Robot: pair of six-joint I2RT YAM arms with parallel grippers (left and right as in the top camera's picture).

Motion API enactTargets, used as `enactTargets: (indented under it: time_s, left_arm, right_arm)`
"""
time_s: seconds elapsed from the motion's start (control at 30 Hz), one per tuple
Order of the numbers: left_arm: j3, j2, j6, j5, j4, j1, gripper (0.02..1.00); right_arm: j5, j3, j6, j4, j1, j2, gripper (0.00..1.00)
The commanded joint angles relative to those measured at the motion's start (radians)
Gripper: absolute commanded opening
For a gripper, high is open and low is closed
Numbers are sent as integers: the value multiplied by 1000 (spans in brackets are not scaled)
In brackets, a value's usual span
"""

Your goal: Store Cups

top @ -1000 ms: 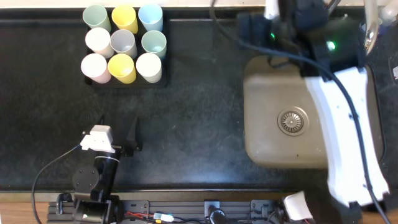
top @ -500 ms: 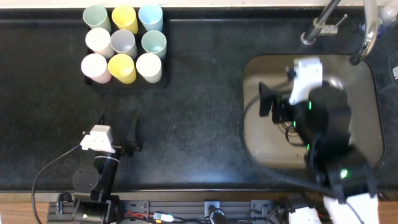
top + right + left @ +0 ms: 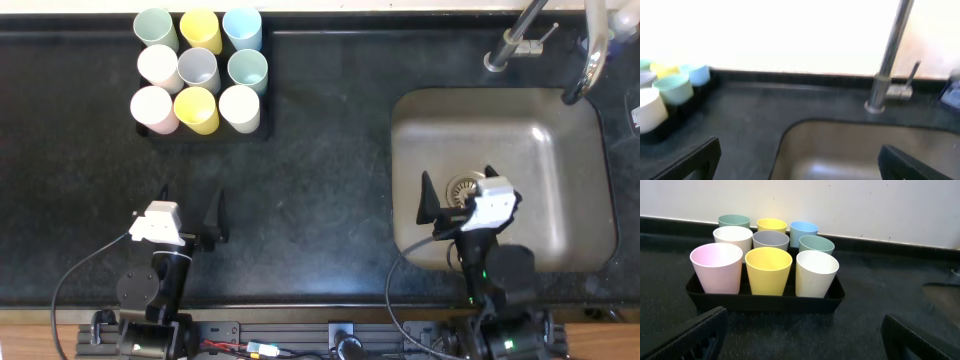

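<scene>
- Currently the left gripper (image 3: 192, 203) hangs with its fingers (image 3: 696, 336) spread wide apart and nothing between them, on the side of the tray (image 3: 765, 303) that faces the arm bases.
- The tray lies straight ahead of those fingers, roughly centred on the gap, across a stretch of worktop (image 3: 310, 180).
- Nine cups (image 3: 200, 68) stand upright inside the tray in three rows of three, long axes vertical, mouths up, walls packed close together.
- The tray's row nearest the left gripper holds the pink cup (image 3: 716, 269), the yellow cup (image 3: 768, 271) and the white cup (image 3: 816, 274).
- The right gripper (image 3: 457, 188) also has its fingers apart and holds nothing. It hangs over the sink (image 3: 560, 115), well apart from the tray.
- Judgement: the left arm is the nearer one for any move on the tray. The near row screens the cups behind it, and the tight spacing leaves little room for a finger between walls.
- The faucet (image 3: 515, 38) stands far from the tray, beyond the sink, and obstructs nothing.
</scene>
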Motion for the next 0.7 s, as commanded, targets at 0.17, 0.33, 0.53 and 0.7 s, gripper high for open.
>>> enactTargets:
  time_s: [0.17,0.33,0.53,0.7]
  left_arm:
    - [-1,-10,18,16,-2,5,1000]
    - [-1,-10,18,16,-2,5,1000]
    - [-1,-10,18,16,-2,5,1000]
    - [-1,-10,18,16,-2,5,1000]
  right_arm:
    - [35,-165,-1,112,-3,-218,996]
    - [34,-256,-1,174,-3,-266,998]
    - [46,-269,-27,158,-3,-266,998]
    - [53,-269,-27,138,-3,-266,998]
